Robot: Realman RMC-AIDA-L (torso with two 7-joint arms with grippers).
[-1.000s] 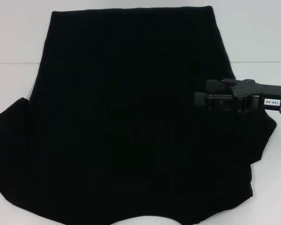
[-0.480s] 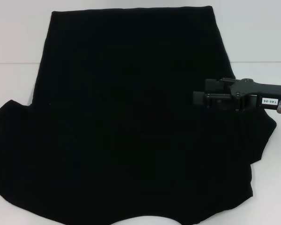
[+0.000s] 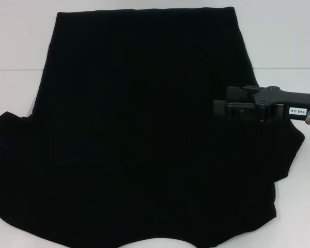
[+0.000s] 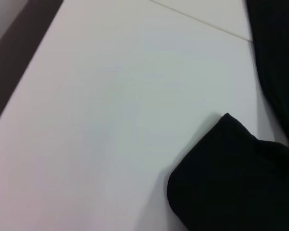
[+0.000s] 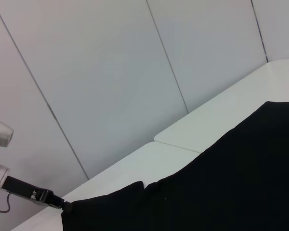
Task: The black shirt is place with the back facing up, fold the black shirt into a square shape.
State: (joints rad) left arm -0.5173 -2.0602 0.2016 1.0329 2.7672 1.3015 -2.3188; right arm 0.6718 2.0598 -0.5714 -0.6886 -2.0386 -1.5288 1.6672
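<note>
We see the white table (image 3: 279,36) almost wholly covered by the black shirt (image 3: 144,134), which lies spread flat with its straight hem at the far edge and its curved neckline at the near edge. Its body is still unfolded; no side has been turned over the middle yet.

What has changed is on the robot's left side. Over the last second the left sleeve (image 3: 10,134) has shifted: its outer corner, which stood nearer the body, now reaches further out toward the table edge. The left wrist view looks down on that same sleeve corner (image 4: 231,173) lying on bare table, so we judge that the left arm, seen in the right wrist view at the sleeve's end, is working at this sleeve, either drawing it out flat or taking hold of it for the first fold.

The right gripper (image 3: 219,108) hangs over the right side of the shirt, just inside the right sleeve (image 3: 287,150), and has barely moved in that time. It points inward across the fabric; its fingers are parted, but we cannot tell whether they touch the cloth.

We take the task to be at its start, with the sleeves to be folded inward first.
</note>
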